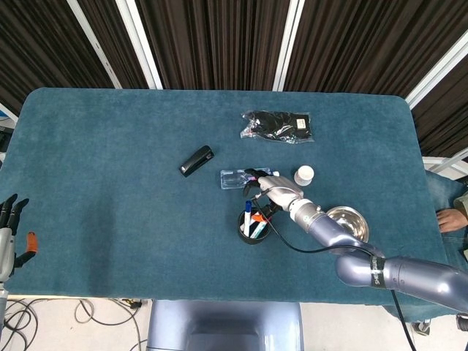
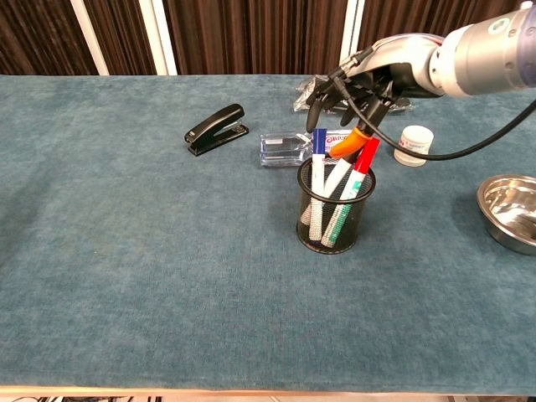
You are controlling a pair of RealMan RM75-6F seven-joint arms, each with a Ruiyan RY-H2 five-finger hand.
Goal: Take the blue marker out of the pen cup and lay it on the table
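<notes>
My right hand [image 2: 362,84] hangs just above the cup [image 2: 336,208], fingers spread and curved downward, holding nothing; I have it there because the blue marker [image 2: 317,162] stands cap-up in that cup and can only be taken from above. The orange-tipped thumb [image 2: 345,144] sits low, close to the caps of the black marker [image 2: 351,158] and the red marker [image 2: 362,165], while the dark fingers reach toward the blue cap at the left of the bunch. I cannot tell whether any finger touches a cap yet. The three markers lean together in the black mesh cup, so I judge the pinch must close on the blue cap alone, or a neighbour may lift with it or the light cup may tip. Just behind the cup lies a clear bottle [image 2: 287,146] on its side, near enough to be brushed. Further out are a black stapler [image 2: 217,129], a small white jar [image 2: 414,145], a dark bag [image 2: 333,95] and a steel bowl [image 2: 509,212], all apart from the cup. My left hand [image 1: 12,232] waits at the table [image 2: 126,251] edge, fingers apart and empty, well clear of the work. Bare cloth in front of the cup looks a fit place to lay the marker.
</notes>
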